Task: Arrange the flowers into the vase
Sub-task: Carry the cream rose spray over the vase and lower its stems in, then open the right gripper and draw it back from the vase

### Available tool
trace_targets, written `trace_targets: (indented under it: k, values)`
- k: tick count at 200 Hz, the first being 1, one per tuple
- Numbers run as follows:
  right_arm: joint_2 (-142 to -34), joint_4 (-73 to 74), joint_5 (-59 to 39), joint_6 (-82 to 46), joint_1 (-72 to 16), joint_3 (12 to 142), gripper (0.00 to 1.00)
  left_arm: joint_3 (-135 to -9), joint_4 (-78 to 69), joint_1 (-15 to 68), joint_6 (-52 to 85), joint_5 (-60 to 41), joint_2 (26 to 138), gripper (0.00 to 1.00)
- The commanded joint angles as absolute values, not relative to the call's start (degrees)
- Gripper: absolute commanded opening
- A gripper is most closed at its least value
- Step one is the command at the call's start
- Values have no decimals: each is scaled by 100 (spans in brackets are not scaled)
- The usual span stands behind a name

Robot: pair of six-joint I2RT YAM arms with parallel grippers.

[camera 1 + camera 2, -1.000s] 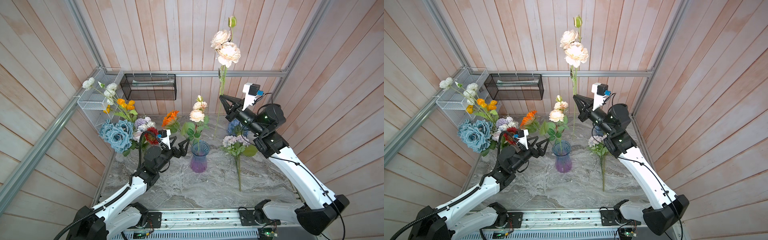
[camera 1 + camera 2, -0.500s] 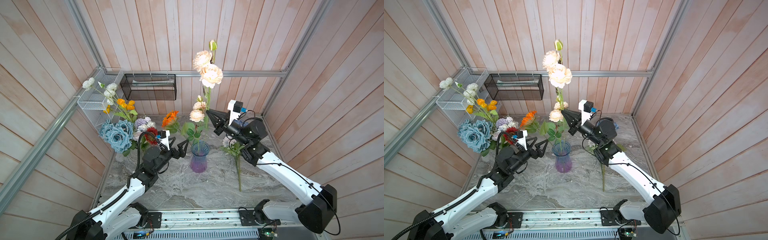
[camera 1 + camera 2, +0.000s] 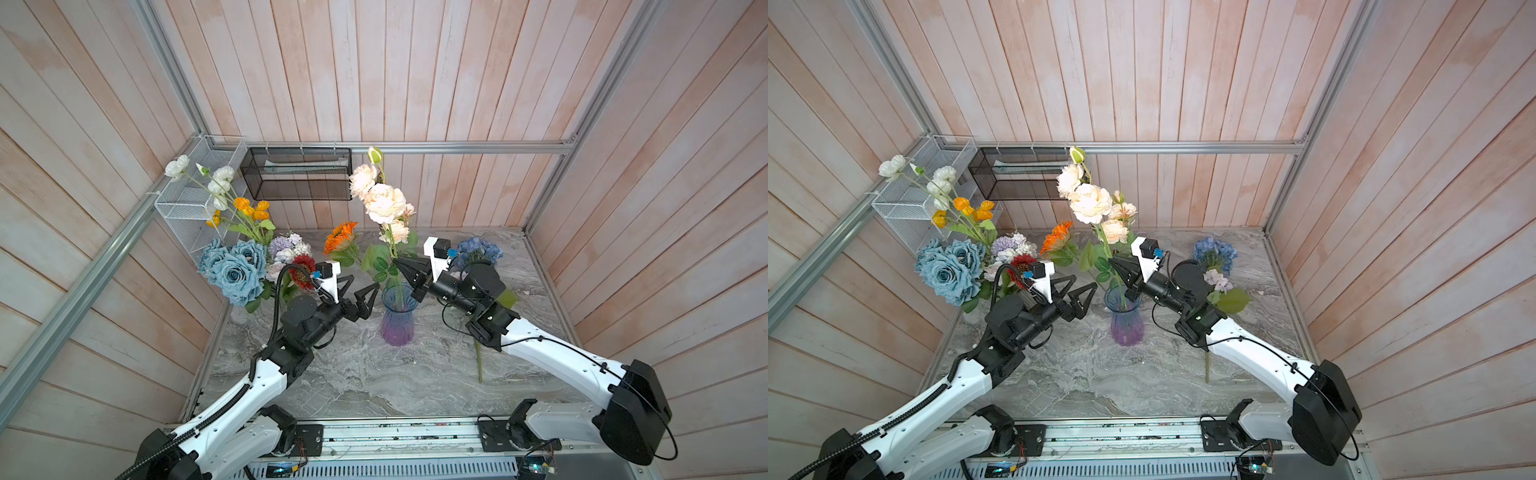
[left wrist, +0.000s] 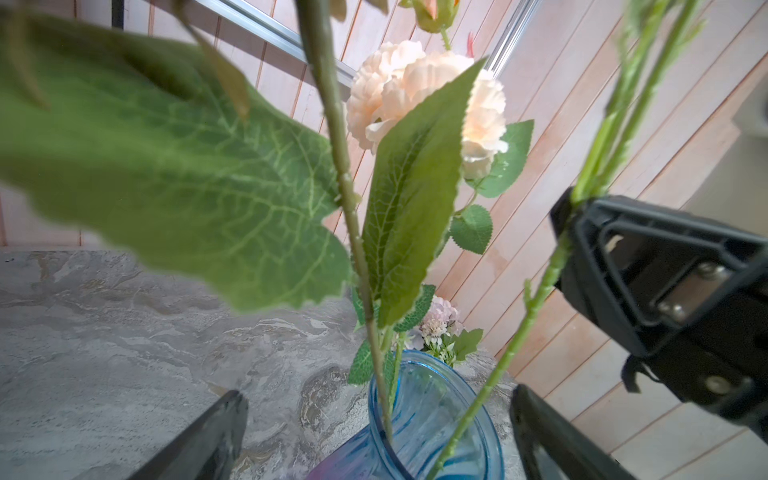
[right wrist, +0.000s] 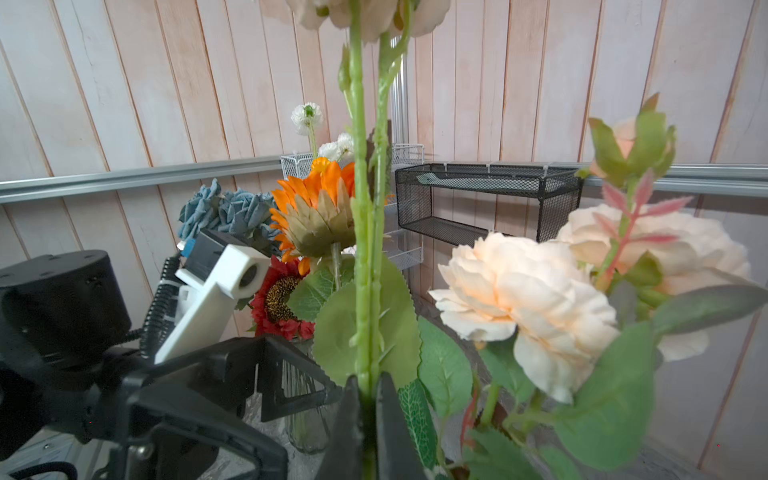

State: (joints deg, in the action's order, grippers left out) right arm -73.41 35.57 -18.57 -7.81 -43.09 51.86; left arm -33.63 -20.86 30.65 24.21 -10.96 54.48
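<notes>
right gripper (image 3: 400, 263): clamped on peach rose stem (image 5: 360, 249), lower end inside blue vase (image 3: 397, 320) | left gripper (image 3: 362, 284): jaws spread wide, empty, beside vase

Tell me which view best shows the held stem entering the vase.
Left wrist view: the stem held by the right gripper passes down inside the vase rim, close up. Both top views show it small and distant. Right wrist view misses the vase.

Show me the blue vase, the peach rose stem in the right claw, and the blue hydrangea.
vase (image 3: 397, 328): in a top view, purple lower body.
peach rose stem (image 5: 360, 249): right wrist view, green stalk.
blue hydrangea (image 3: 478, 249): in a top view, bloom centre.
</notes>
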Motion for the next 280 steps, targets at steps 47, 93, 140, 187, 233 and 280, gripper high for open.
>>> trace_targets:
  k: [47,93,140,187,233,280]
  values:
    - [-7420,2837,-796,-8,-4879,4771,0,-3627,-2239,3198,2294,-1256,5451,99]
    - [-7204,2712,-549,-149,-4905,4372,0,-3830,-2469,3253,2268,-1227,5745,99]
    - [-6960,2523,-377,-186,-4919,4153,5,-3929,-2608,3278,2285,-1149,6006,99]
    - [-6874,2347,-361,-204,-4918,4161,20,-3921,-2619,3305,2339,-1138,6051,99]
    - [-6712,2263,-244,-198,-4913,4190,25,-3894,-2620,3313,2329,-1117,6038,99]
    - [-6321,1987,-81,-274,-4910,4241,36,-3869,-2567,3313,2277,-1121,6031,99]
